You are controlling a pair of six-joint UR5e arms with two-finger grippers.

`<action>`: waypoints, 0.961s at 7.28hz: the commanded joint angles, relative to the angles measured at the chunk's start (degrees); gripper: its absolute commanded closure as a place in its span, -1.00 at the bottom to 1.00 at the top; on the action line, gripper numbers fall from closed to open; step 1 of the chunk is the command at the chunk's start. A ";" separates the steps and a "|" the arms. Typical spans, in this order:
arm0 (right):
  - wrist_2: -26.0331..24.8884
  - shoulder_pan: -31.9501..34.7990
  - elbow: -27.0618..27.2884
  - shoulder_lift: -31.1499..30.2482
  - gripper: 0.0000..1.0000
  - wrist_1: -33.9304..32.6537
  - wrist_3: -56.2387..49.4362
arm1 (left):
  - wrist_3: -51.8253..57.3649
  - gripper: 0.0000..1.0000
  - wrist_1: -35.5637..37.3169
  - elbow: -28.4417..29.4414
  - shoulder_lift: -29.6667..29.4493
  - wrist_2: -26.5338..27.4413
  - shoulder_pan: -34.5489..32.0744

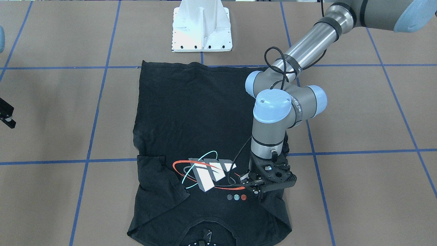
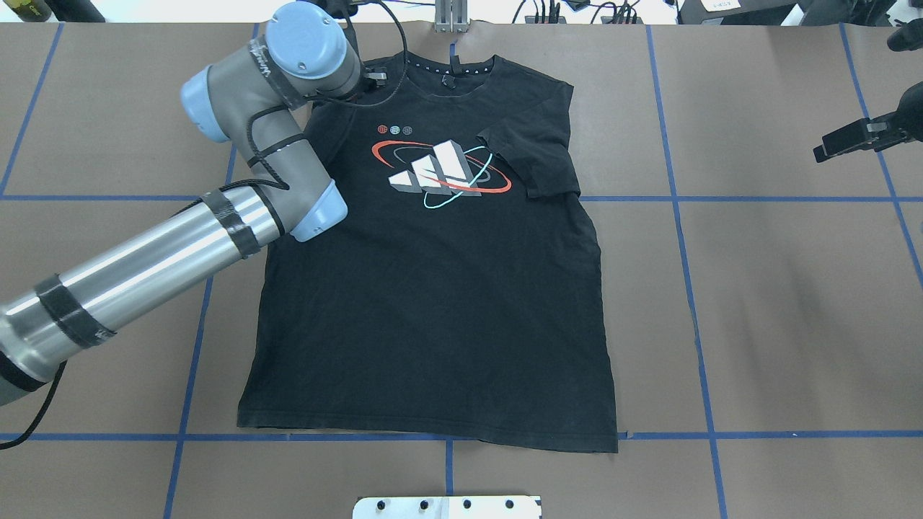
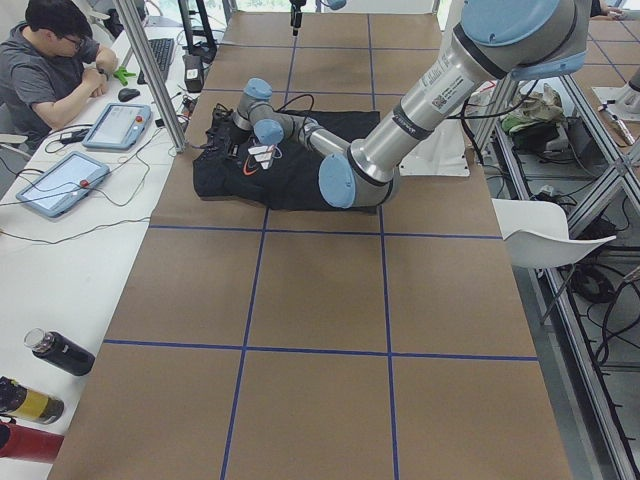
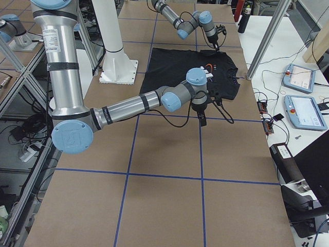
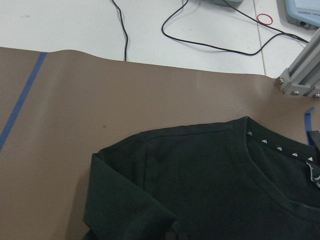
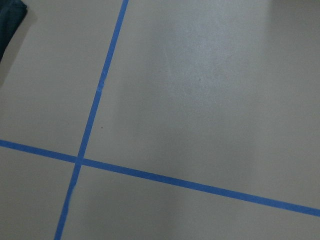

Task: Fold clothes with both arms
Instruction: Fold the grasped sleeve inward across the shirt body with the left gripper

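The black T-shirt (image 1: 191,112) (image 2: 433,303) lies flat on the table, logo (image 2: 440,169) facing up and collar on the far side from the robot base. One sleeve (image 2: 533,155) is folded in over the chest. My left gripper (image 1: 258,192) moves above the shirt beside the logo, at the other shoulder, where the cloth shows a diagonal fold. Its fingers are shut. The left wrist view shows the shoulder and collar (image 5: 280,150). My right gripper (image 2: 829,149) (image 1: 7,118) hovers off the shirt over bare table; its state is unclear.
The white pedestal base (image 1: 201,27) stands at the shirt's hem side. Blue tape lines (image 6: 95,110) grid the brown table. A person (image 3: 50,70) sits at a side bench with tablets (image 3: 60,180), cables and bottles (image 3: 55,350). A metal frame post (image 5: 300,75) stands near the collar.
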 commanded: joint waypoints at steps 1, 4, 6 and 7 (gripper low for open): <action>0.00 -0.02 -0.47 0.29 -1.00 0.00 0.00 | -2.53 1.00 -0.16 5.54 -3.84 0.41 1.20; 0.00 -0.10 -0.56 0.81 -1.00 0.00 0.27 | -1.93 -0.99 -5.41 4.70 -1.76 1.02 1.55; 0.00 -0.71 -0.12 3.25 -1.00 0.18 6.47 | 3.12 -1.00 -5.88 -6.39 4.36 0.32 1.29; -0.17 -2.02 0.40 4.23 -1.00 0.35 10.95 | 6.74 -1.00 -5.53 -16.91 11.11 -0.03 1.03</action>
